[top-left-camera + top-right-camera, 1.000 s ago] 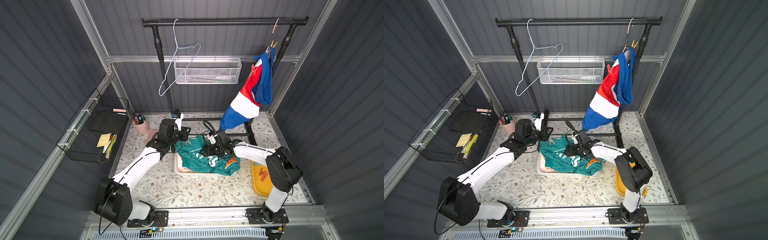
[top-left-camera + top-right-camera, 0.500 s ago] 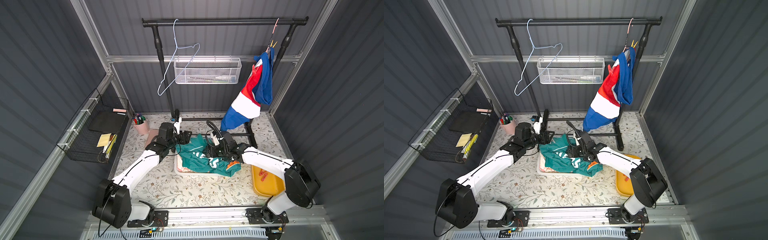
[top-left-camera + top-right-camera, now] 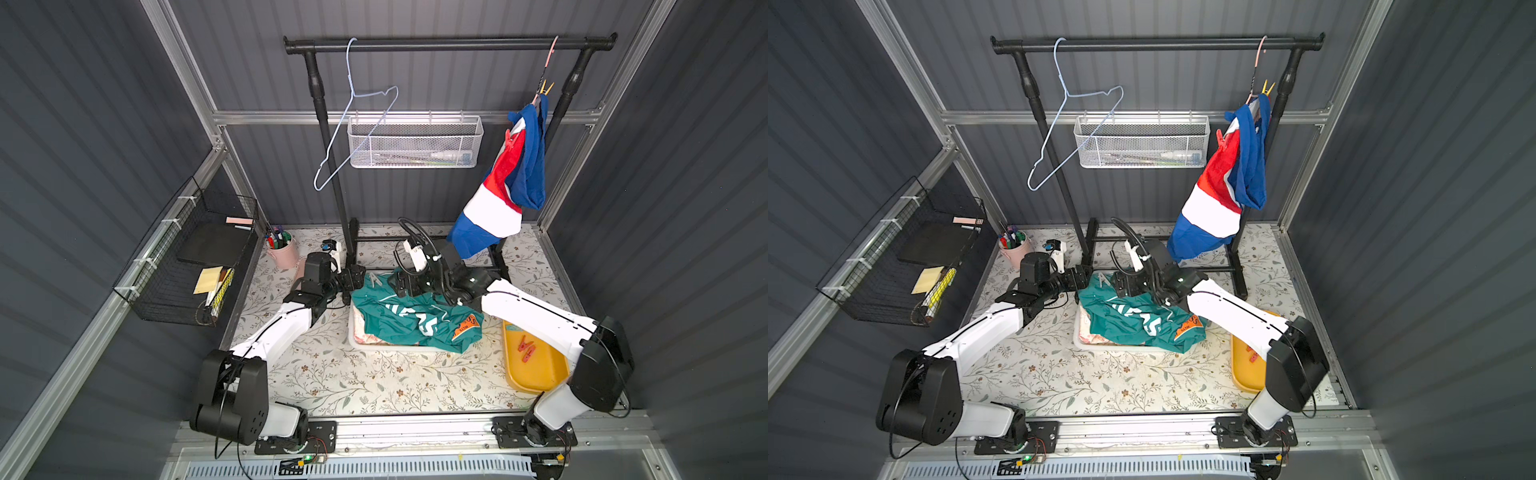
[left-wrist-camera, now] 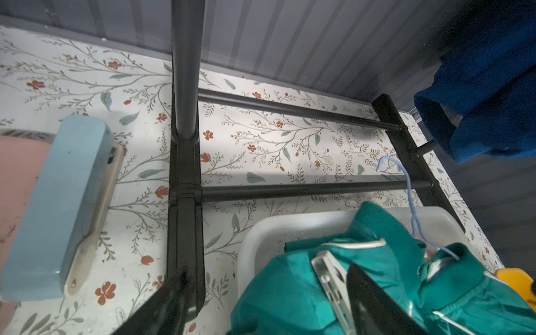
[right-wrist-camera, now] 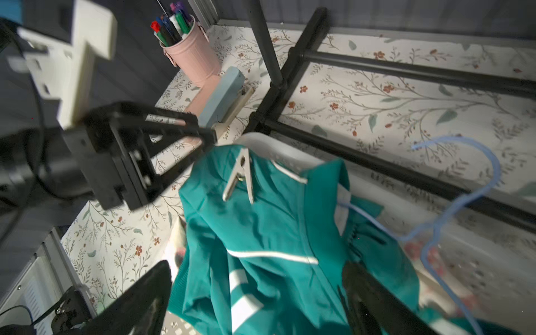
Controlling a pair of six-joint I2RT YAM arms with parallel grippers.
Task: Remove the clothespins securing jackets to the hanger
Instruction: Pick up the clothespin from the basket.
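A teal jacket (image 3: pixel 411 322) lies crumpled in a white tray (image 3: pixel 352 338) over a cream-and-pink one (image 3: pixel 369 333). A blue wire hanger (image 5: pixel 464 203) is still threaded through it. A grey clothespin (image 5: pixel 240 177) is clipped on its shoulder. My left gripper (image 4: pixel 269 313) is open, and the clothespin (image 4: pixel 333 287) lies just inside one finger (image 4: pixel 374 304). My right gripper (image 5: pixel 255 307) hangs open over the teal fabric, holding nothing. At the right, a red-white-blue jacket (image 3: pixel 498 199) hangs from the rail (image 3: pixel 449 43), with a red clothespin (image 3: pixel 509 139) and a yellow one (image 3: pixel 545 88).
A yellow tray (image 3: pixel 536 374) at the right holds red clothespins (image 3: pixel 525 349). An empty blue hanger (image 3: pixel 353 124) hangs on the rail. The rack's black feet (image 4: pixel 185 203), a pale blue stapler (image 4: pixel 58 208) and a pink pen cup (image 3: pixel 282 251) stand near my left gripper. Wire baskets hang on the walls.
My left gripper has opened from nearly shut, and the right has opened wider. The right arm's elbow swung out to the right. The teal jacket lies in the tray much as before.
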